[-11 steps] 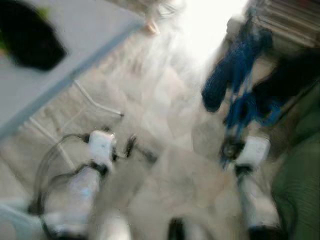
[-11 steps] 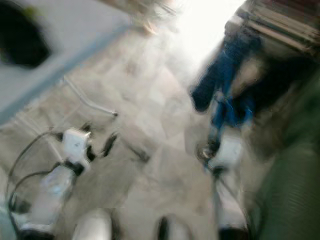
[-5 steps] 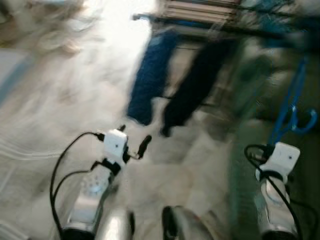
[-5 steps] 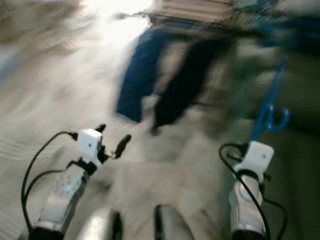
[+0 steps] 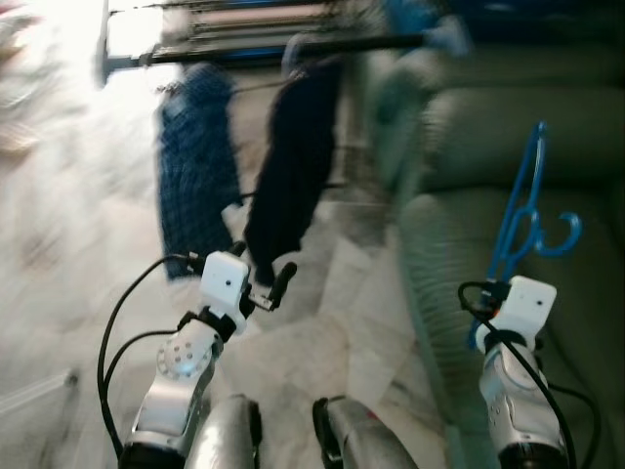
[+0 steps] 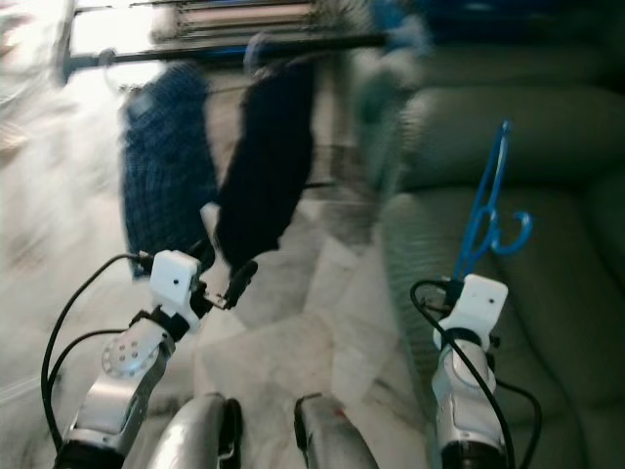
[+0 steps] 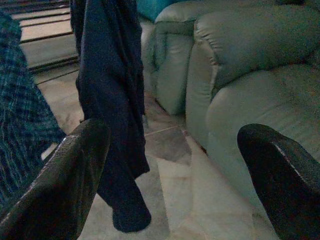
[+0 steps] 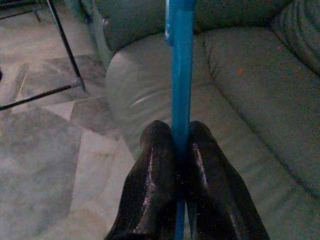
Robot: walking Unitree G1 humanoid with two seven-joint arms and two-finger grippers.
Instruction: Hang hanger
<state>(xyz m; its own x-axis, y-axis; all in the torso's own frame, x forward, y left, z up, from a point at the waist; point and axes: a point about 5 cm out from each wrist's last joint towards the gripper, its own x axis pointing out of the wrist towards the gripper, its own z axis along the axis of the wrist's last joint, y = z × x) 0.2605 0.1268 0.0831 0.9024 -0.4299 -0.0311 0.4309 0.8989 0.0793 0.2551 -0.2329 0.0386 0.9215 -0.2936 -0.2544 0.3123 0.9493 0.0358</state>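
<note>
One load: right pincer [image 8: 181, 145] pinching blue hanger [image 5: 520, 220]
Left pincer [image 7: 175, 165]: spread, idle
Risk: thin grip, hanger may swing or twist; rail [image 5: 283, 47] far, sofa [image 5: 488, 147] close, hook could snag

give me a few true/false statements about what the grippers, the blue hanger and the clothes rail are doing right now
1. The right gripper is shut on the blue hanger. True.
2. The left gripper holds a dark garment. False: its fingers stand wide apart with nothing between them.
3. The blue hanger already hangs on the rail. False: it is held up over the green sofa, apart from the rail.
4. Two garments hang from the rail: a blue checked one and a dark one. True.
5. The sofa is on the robot's left. False: it lies to its right.
</note>
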